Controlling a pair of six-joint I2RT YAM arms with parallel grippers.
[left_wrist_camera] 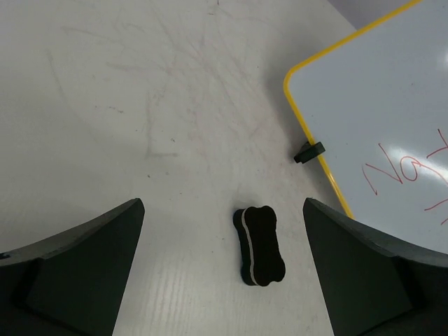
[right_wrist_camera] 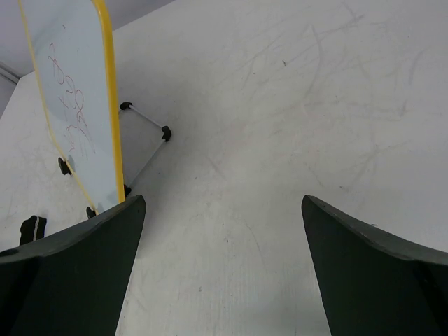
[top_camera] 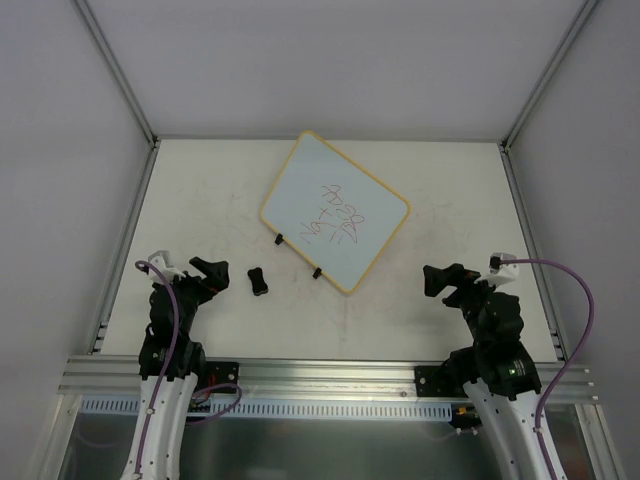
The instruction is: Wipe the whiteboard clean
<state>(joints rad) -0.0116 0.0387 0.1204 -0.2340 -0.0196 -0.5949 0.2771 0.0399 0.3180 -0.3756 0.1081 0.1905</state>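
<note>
The whiteboard (top_camera: 335, 208) lies tilted on the table, yellow-rimmed, with red writing and two black clips on its near edge. It also shows in the left wrist view (left_wrist_camera: 385, 105) and the right wrist view (right_wrist_camera: 70, 105). A small black eraser (top_camera: 259, 280) lies left of the board; in the left wrist view the eraser (left_wrist_camera: 260, 245) sits on the table between my open jaws. My left gripper (top_camera: 213, 272) is open and empty, just left of the eraser. My right gripper (top_camera: 440, 280) is open and empty, right of the board's near corner.
Aluminium frame rails run along the table's left (top_camera: 125, 240), right (top_camera: 525, 240) and near (top_camera: 320, 375) edges. Grey walls close in the back and sides. A small white bar with black ends (right_wrist_camera: 143, 120) lies under the board.
</note>
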